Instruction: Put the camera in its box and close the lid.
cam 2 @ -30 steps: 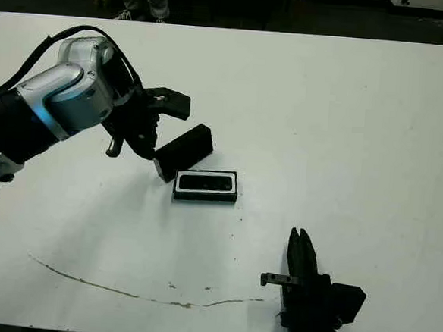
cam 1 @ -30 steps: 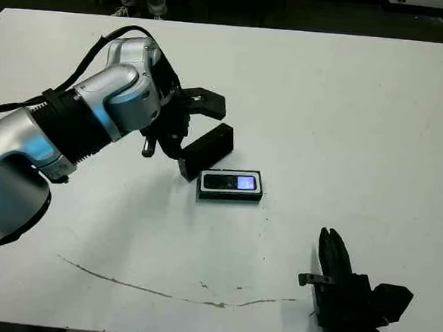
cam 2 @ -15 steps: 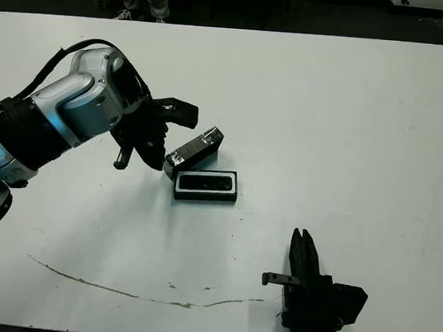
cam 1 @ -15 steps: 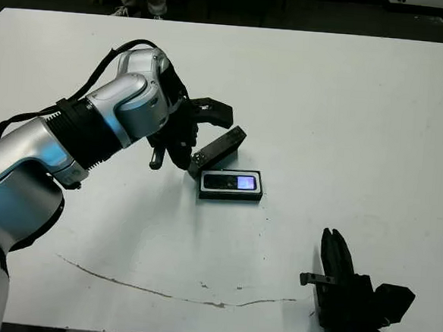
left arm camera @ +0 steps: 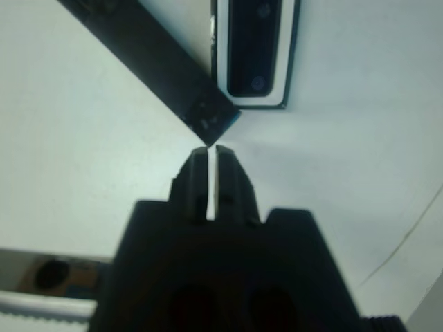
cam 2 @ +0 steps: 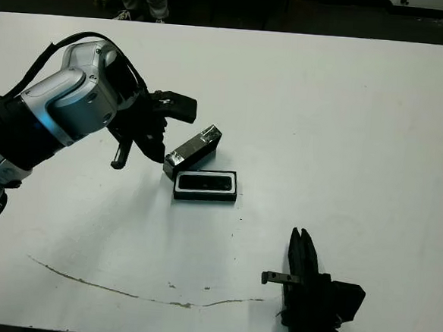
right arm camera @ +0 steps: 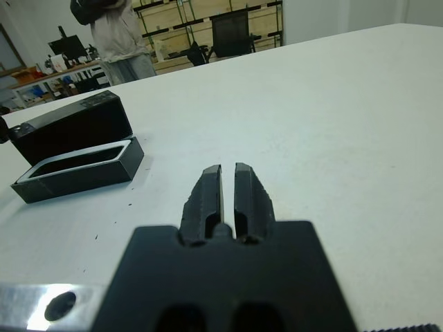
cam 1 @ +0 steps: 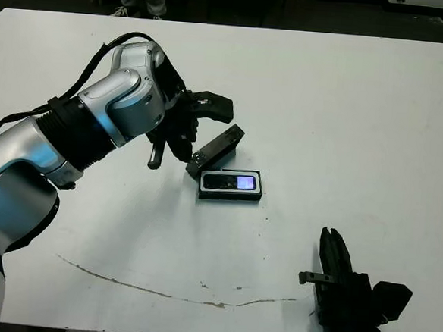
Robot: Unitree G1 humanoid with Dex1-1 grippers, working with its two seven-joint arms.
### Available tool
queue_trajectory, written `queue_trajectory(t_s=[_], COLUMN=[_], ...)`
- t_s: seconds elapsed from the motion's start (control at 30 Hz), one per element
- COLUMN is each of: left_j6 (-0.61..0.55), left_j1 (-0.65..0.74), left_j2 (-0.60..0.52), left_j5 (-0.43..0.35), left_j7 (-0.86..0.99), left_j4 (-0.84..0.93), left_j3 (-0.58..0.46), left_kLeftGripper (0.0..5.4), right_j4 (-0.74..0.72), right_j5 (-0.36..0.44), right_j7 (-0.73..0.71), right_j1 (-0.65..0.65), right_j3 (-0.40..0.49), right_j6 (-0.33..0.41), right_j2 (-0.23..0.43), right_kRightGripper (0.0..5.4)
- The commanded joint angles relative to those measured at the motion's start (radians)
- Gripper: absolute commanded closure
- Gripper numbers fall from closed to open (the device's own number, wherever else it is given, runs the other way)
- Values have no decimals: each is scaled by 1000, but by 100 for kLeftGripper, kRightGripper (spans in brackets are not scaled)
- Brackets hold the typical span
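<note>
While the left arm reaches in from the left side of the white surface (cam 1: pixel 347 114), its silver forearm angles toward the middle and the wrist bends down over the things there. The left gripper (left arm camera: pixel 212 151) has its two black fingers pressed together, nothing between them; in the left wrist view the tips sit just short of one corner of the lid (cam 1: pixel 216 148), and I cannot tell whether they touch it.

The lid lies tilted on a diagonal, its near end down beside a corner of the box (cam 1: pixel 230 195), its far end raised and pointing away. It is not on the box.

The box rests flat near the middle of the surface, open at the top, white lining showing along the rim. The camera (cam 1: pixel 232 183) lies inside it, filling most of the tray, bluish screen facing up.

The right arm is low at the near right edge. The right gripper (right arm camera: pixel 228 171) points out across the surface toward the far edge, well apart from the box, fingers together and empty.

A thin brown line (cam 1: pixel 159 291) runs across the near part of the surface.
</note>
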State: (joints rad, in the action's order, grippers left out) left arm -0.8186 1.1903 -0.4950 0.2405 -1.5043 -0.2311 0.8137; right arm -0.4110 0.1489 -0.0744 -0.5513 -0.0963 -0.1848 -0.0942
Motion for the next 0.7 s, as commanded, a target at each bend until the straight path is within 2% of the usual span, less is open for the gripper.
queue_trajectory(t_s=[0.03, 0.33, 0.57, 0.7], left_j6=[-36, -61, -96, -80], left_j1=[-14, -13, -13, -13], left_j2=[-7, -40, -62, -74], left_j5=[-12, -39, -55, -69], left_j7=[-15, -25, -18, -16], left_j4=[30, 120, 147, 163], left_j3=[0, -16, -18, -30], left_kLeftGripper=[540, 540, 540, 540], right_j4=[41, 40, -3, 8], right_j5=[11, 15, 8, 17], right_j7=[-4, 3, 20, 13], right_j1=[-5, 2, -13, -10], right_j3=[14, 14, 9, 13], right_j6=[-1, 23, 74, 61], right_j2=[12, 14, 15, 14], right_kRightGripper=[540, 540, 540, 540])
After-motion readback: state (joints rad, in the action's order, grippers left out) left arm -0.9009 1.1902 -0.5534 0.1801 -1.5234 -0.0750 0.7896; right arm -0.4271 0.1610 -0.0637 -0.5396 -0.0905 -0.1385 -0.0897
